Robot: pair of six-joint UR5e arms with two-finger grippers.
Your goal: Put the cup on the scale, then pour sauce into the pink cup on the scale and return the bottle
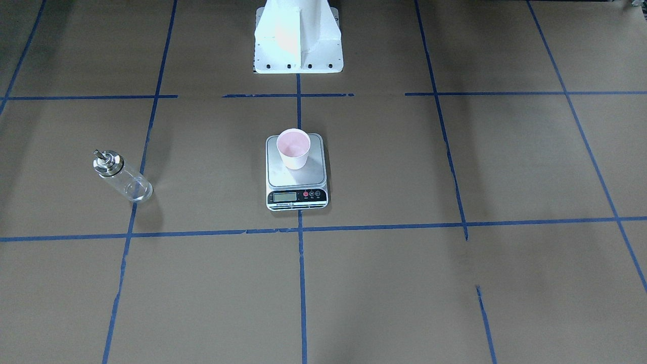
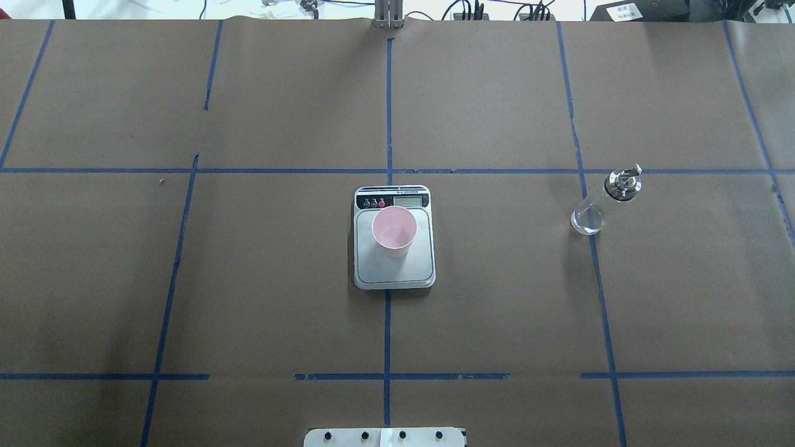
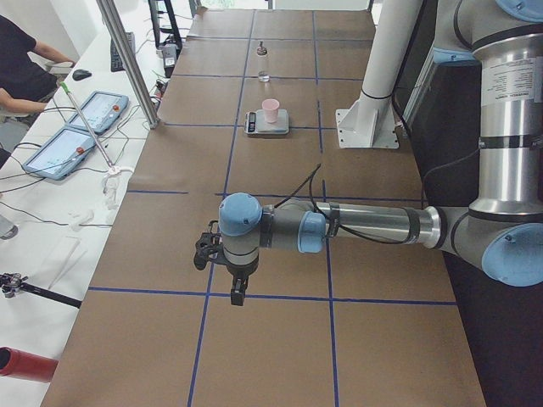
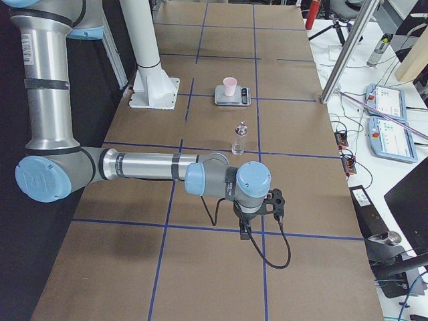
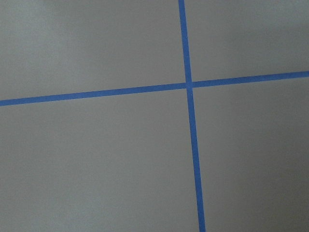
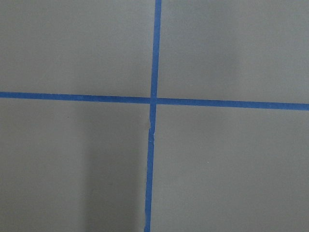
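Sitting on kitchen scale (image 2: 397, 276) mid-worktop, ready for pour: pink cup (image 2: 394, 231); glass bottle (image 2: 601, 205) upright toward right edge; left gripper (image 3: 239, 292), right gripper (image 4: 243, 231) parked clear, both empty, open or closed untellable.

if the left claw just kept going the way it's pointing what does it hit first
The left claw points down, so probably the brown table near a blue tape crossing; nothing else shows there.

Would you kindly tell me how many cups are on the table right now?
1: the pink cup stands upright on the scale, well apart from the bottle. None seems hidden.
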